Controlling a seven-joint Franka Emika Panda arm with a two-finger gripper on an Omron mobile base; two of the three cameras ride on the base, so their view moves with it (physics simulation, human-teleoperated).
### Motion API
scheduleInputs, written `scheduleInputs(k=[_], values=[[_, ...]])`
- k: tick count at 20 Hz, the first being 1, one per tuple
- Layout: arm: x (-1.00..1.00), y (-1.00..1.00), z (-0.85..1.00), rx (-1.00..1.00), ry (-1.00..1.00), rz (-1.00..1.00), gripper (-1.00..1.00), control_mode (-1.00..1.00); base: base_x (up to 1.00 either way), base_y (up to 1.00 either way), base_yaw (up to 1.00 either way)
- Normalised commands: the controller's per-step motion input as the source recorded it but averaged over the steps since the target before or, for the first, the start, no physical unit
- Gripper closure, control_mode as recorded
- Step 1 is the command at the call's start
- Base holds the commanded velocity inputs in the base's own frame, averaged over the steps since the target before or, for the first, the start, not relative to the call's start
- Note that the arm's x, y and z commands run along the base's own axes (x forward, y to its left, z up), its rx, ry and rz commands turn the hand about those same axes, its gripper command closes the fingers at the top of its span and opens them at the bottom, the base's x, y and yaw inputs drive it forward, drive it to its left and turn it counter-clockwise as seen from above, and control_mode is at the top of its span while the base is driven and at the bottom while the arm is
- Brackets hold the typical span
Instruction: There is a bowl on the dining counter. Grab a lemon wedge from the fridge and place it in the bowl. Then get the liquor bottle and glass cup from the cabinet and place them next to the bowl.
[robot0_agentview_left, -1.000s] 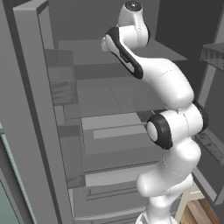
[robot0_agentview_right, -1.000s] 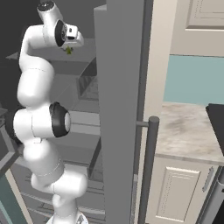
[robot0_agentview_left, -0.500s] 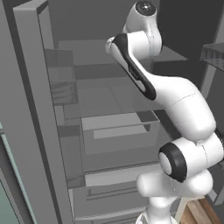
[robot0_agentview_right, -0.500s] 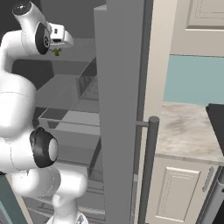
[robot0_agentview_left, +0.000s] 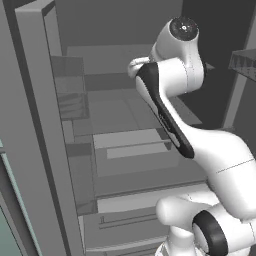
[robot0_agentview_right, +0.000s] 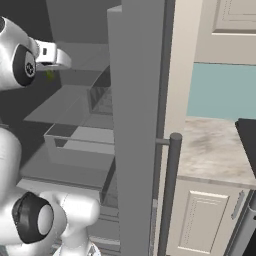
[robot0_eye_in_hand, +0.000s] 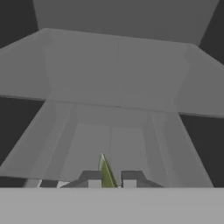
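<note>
The fridge (robot0_agentview_left: 45, 130) stands open before me, its grey shelves and clear bins bare in the left base view, the left door's edge rising along that picture's left side. My white arm (robot0_agentview_left: 200, 145) climbs from the lower right there and bends up toward the top shelf.

From the right base view, the right door (robot0_agentview_right: 137, 125) stands edge-on through the middle, its long vertical handle (robot0_agentview_right: 169, 195) in front. Beyond it that view takes in what the other does not: a beige marbled tabletop (robot0_agentview_right: 215, 150) over cream cabinets (robot0_agentview_right: 210, 220), with a teal wall behind.

My end effector (robot0_eye_in_hand: 110, 180) is nearly closed, and between its two dark finger tips sits the lemon wedge (robot0_eye_in_hand: 106, 173), a thin yellow-green sliver standing upright in the hand view. Past it that camera looks into the fridge's grey interior, a shelf edge crossing the frame and a recessed tray below.

In the right base view my hand hangs high at the left, just inside the fridge opening, and a small yellow-green speck of the lemon wedge (robot0_agentview_right: 50, 75) shows under it, held clear above the shelves. In the left base view my own forearm covers the hand.
</note>
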Motion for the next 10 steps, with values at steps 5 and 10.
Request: scheduleInputs(k=[5, 10], values=[[-1.00, 0.00, 0.00, 0.00, 0.11, -0.09, 1.00, -1.00, 0.00, 0.00, 0.00], [-0.80, -0.01, -0.01, 0.00, 0.19, -0.09, 1.00, -1.00, 0.00, 0.00, 0.00]])
